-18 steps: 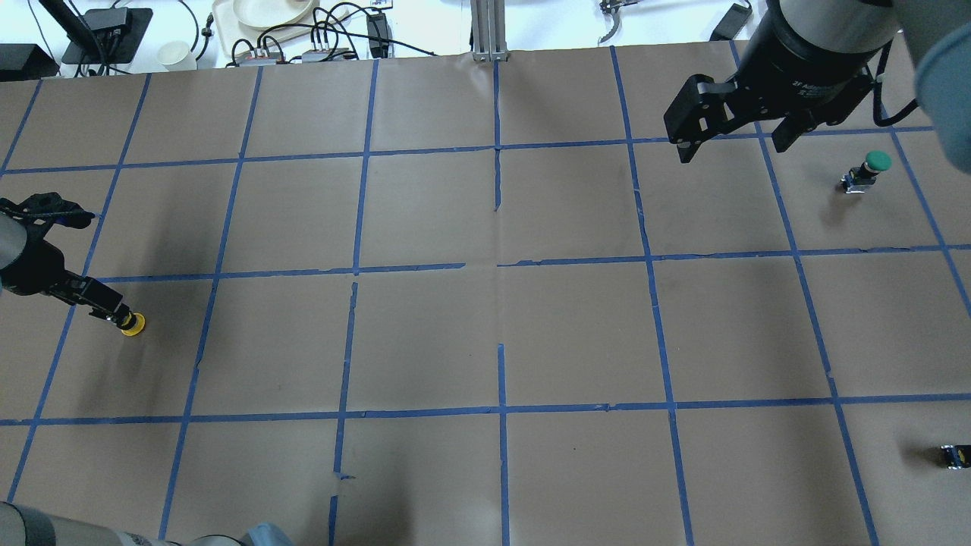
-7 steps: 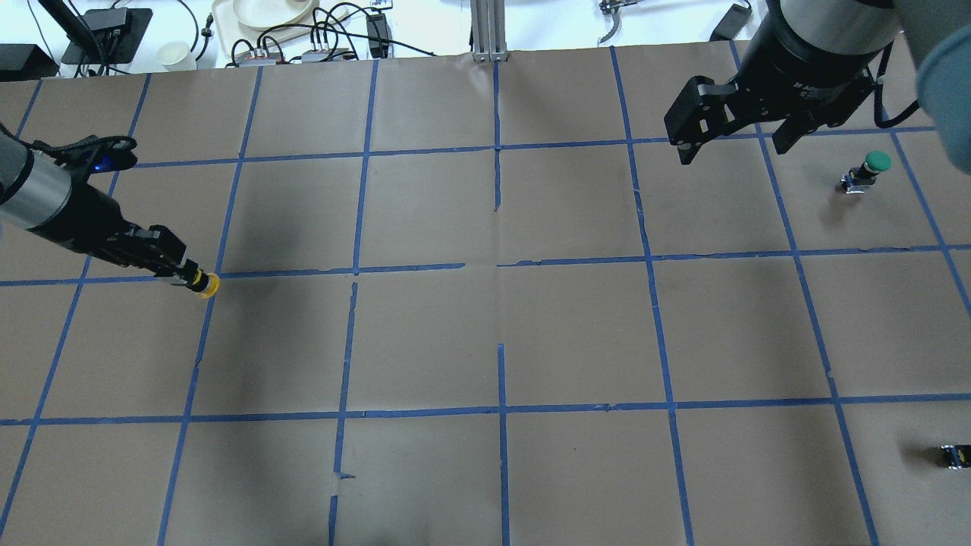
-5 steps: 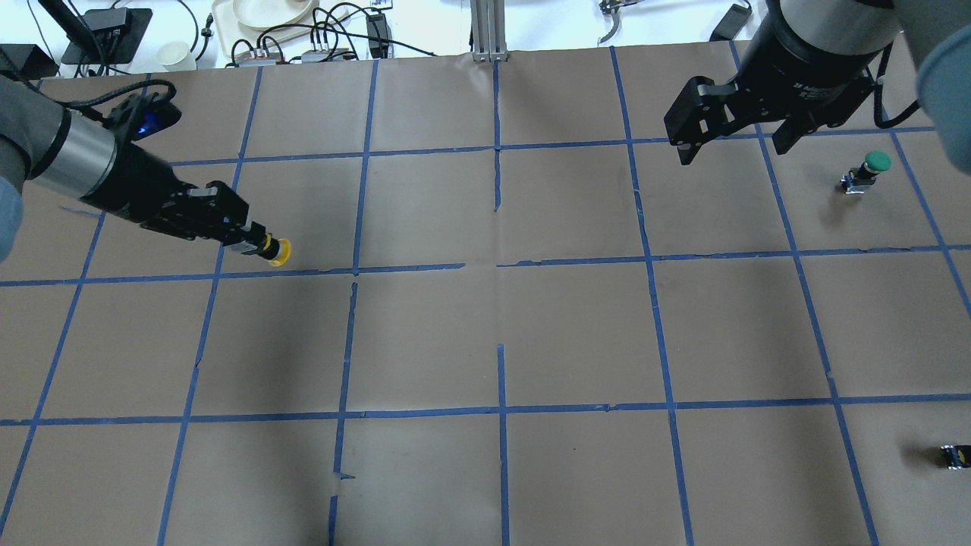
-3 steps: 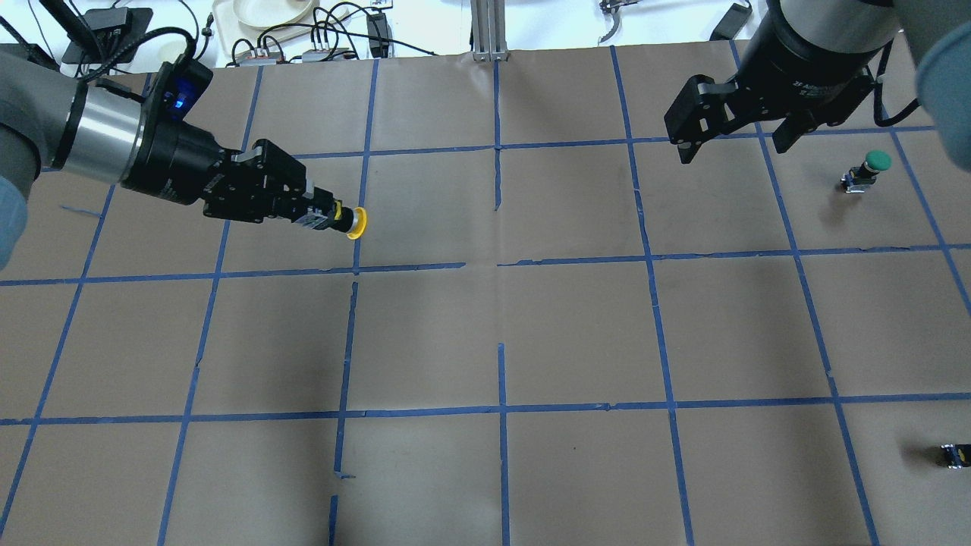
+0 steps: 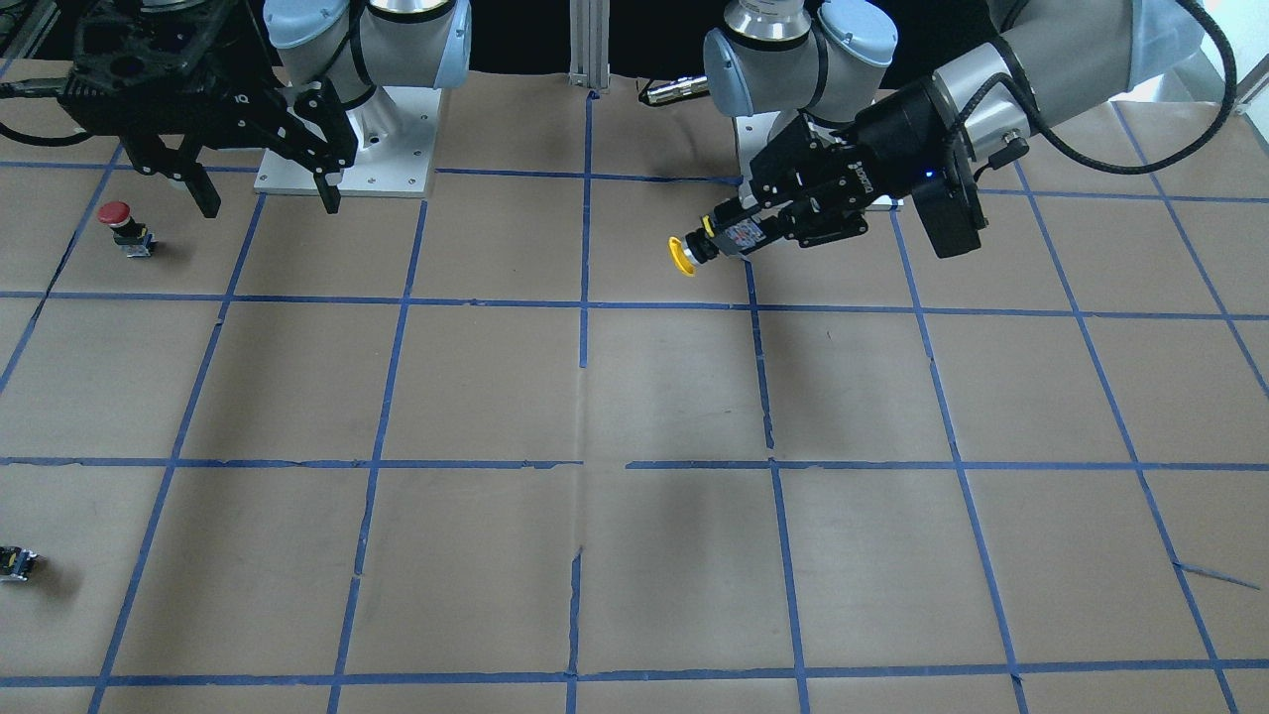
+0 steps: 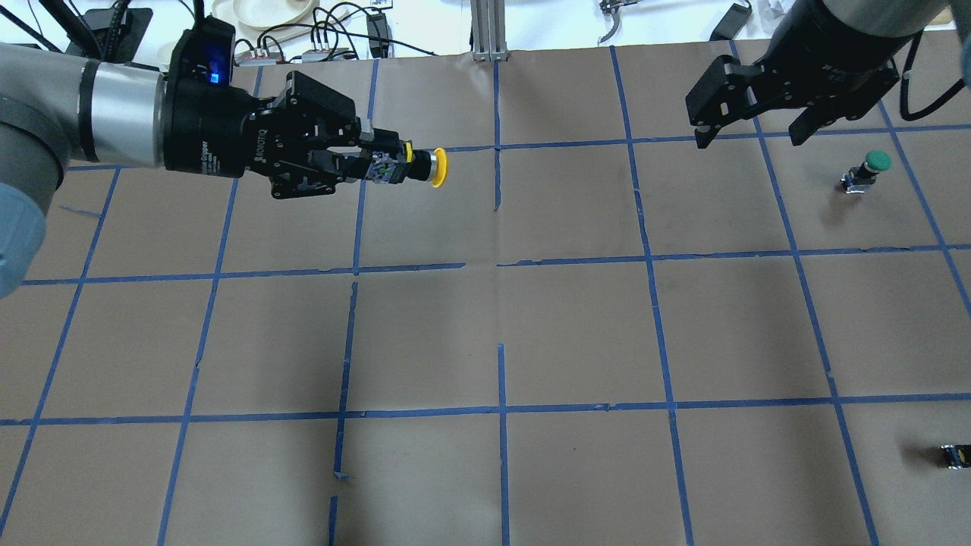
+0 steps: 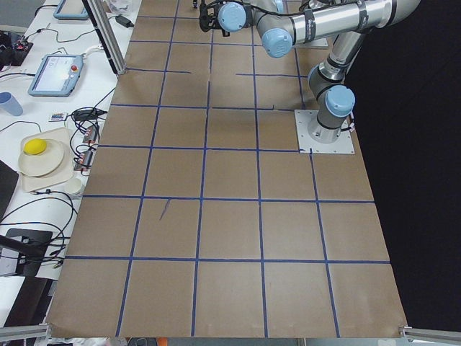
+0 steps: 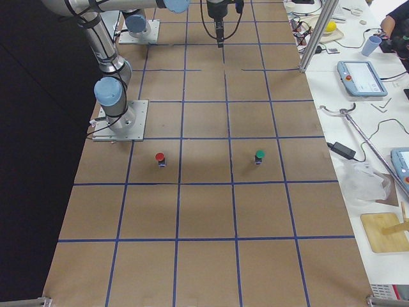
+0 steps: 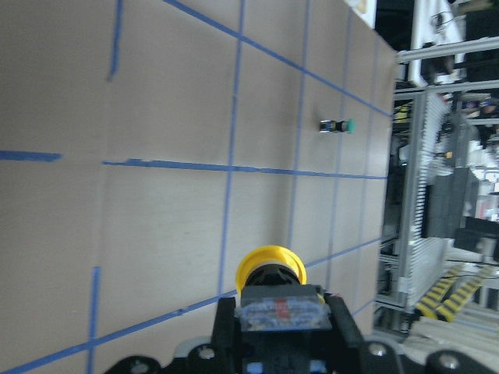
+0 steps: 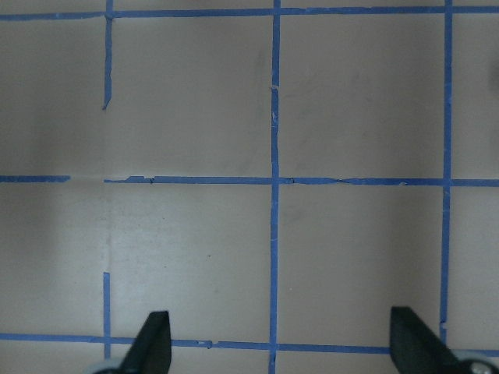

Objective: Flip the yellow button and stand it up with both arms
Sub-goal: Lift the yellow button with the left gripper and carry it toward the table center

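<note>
Left gripper [image 6: 381,163] holds the yellow button [image 6: 429,167] horizontally aloft.

Brown-papered table [image 6: 576,334] divided into squares by blue tape [image 6: 502,455]; aluminium post [image 6: 488,30] stands at its far edge; white bench [image 7: 14,133] alongside carries a tablet [image 7: 57,74], plates [image 7: 32,164] and cables [image 7: 45,205]; black backdrop [image 7: 421,180] opposite.

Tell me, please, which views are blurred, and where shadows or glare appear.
Left wrist view: the yellow button looks soft, and the right edge is blurred. Right wrist view: the table is evenly lit and fairly sharp. Overhead view: sharp, with broad soft shadows on the table; the white bench at the top is washed out. Front-facing view: sharp, one faint shadow near the middle.
</note>
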Motion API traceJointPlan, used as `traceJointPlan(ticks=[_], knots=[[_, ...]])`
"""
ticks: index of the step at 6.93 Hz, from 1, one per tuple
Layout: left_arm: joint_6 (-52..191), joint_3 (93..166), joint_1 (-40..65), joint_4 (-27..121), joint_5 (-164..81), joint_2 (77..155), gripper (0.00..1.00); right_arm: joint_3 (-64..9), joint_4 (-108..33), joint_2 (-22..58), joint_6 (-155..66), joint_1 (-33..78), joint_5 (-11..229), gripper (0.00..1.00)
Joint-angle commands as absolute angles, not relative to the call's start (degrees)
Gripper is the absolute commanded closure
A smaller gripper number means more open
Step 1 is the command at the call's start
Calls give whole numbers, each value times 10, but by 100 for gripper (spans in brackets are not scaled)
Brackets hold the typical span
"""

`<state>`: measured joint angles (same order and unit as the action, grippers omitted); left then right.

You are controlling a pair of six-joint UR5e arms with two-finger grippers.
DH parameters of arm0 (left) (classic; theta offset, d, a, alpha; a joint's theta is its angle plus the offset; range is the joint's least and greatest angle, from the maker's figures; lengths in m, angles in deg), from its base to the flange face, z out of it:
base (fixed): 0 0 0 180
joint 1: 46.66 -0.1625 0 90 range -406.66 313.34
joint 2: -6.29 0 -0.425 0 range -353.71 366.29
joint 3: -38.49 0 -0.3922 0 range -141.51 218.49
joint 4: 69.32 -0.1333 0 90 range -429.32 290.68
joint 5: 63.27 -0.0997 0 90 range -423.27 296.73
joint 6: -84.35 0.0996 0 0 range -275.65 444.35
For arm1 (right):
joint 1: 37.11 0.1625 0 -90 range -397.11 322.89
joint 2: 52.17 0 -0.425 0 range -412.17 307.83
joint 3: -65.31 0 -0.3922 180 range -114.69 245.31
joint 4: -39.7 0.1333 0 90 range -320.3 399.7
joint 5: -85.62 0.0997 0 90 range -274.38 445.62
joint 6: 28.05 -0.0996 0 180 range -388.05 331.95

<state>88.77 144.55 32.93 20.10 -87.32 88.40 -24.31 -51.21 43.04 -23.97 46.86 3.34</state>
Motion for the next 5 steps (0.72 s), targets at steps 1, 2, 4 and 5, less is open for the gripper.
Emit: traceJointPlan(ticks=[1,2,4,5], knots=[[853,1445,368,193,-769,882,93,-238,-399,439,-240,366,181,0],[848,1446,382,183,-734,886,93,-231,-331,443,-239,349,240,0],[842,1445,388,180,-675,885,95,-229,-260,443,-244,342,357,0],[841,1446,393,180,-662,883,97,-228,-256,446,-264,342,405,0]])
